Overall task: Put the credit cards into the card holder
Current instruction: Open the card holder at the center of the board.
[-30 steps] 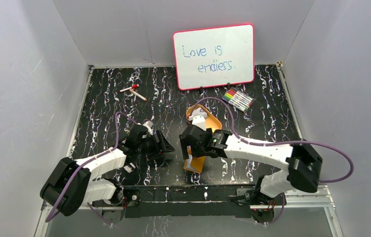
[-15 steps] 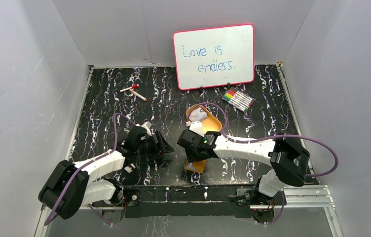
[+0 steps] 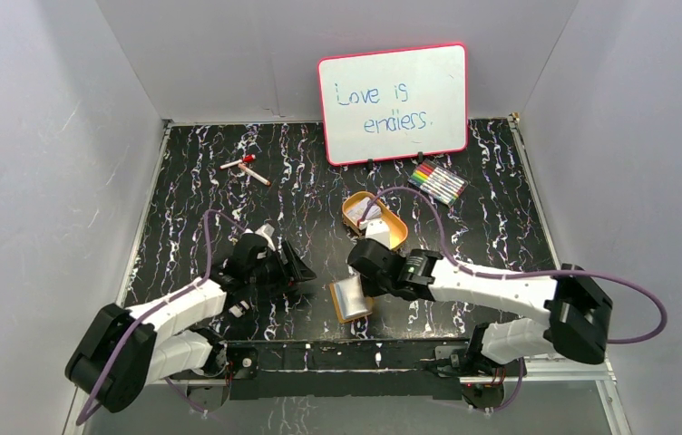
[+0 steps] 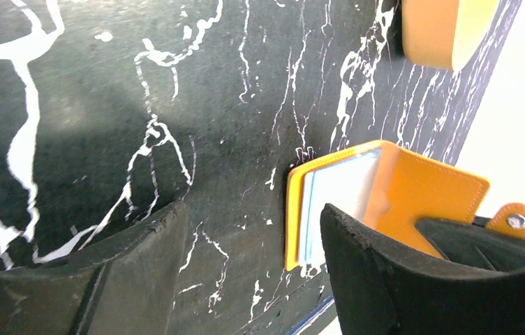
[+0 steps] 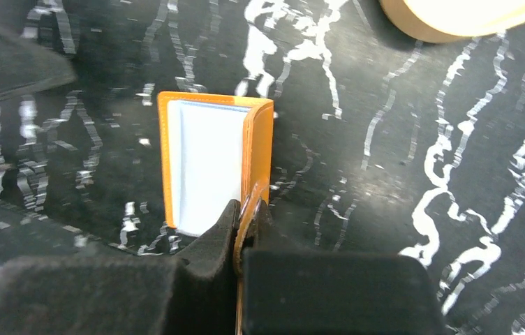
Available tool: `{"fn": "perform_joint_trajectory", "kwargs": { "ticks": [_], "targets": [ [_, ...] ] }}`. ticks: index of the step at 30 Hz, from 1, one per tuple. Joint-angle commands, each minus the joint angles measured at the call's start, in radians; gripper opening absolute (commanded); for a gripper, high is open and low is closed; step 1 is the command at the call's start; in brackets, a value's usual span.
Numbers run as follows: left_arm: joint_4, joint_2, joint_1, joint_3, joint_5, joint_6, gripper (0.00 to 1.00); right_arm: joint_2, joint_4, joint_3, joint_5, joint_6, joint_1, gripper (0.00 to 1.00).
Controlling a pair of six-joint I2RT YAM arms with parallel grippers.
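The tan-orange card holder (image 3: 349, 300) lies near the front edge, open, with its pale blue-grey pockets (image 5: 204, 160) showing. One cover stands upright. My right gripper (image 5: 247, 234) is shut on that cover's edge and snap strap, just right of the holder (image 3: 372, 275). My left gripper (image 4: 253, 269) is open and low over the table. Its fingertips sit just left of the holder (image 4: 385, 199) without touching it. A pale shape in the orange tray (image 3: 392, 234) may be the credit cards (image 3: 362, 211); a purple cable crosses them.
The tray sits behind the holder and shows at the top edge of both wrist views (image 5: 455, 17). A whiteboard (image 3: 393, 102) leans on the back wall, with a pack of coloured markers (image 3: 437, 183) before it. A red-capped pen (image 3: 245, 168) lies at the back left.
My right gripper has gone from open to shut on the holder's cover. The holder now shows its pale inside. The left gripper has barely moved.
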Motion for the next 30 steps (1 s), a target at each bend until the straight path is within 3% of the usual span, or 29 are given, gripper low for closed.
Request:
{"fn": "perform_joint_trajectory", "kwargs": {
  "ticks": [1, 5, 8, 10, 15, 23, 30],
  "targets": [
    [-0.136, -0.150, -0.003, -0.009, -0.135, -0.037, 0.66, -0.136, 0.370, -0.077, -0.116, -0.055, 0.002, 0.00],
    [-0.248, -0.284, -0.002, 0.004, -0.220, -0.059, 0.66, -0.197, 0.493, -0.176, -0.104, 0.072, -0.033, 0.00],
    [-0.271, -0.320, 0.000, 0.008, -0.228, -0.054, 0.66, -0.141, 0.315, -0.211, -0.086, 0.154, -0.106, 0.00],
    [-0.269, -0.305, -0.001, 0.008, -0.213, -0.051, 0.66, -0.120, 0.289, -0.251, -0.104, 0.182, -0.129, 0.00],
    [-0.171, -0.228, -0.001, -0.017, -0.112, -0.058, 0.62, -0.151, 0.311, -0.336, -0.105, 0.221, -0.130, 0.00],
    [0.121, -0.059, -0.017, -0.010, 0.112, -0.058, 0.57, -0.176, 0.310, -0.393, -0.085, 0.246, -0.130, 0.00],
    [0.200, -0.052, -0.046, 0.033, 0.157, -0.010, 0.68, -0.196, 0.264, -0.343, -0.083, 0.226, -0.129, 0.00]
  ]
}}
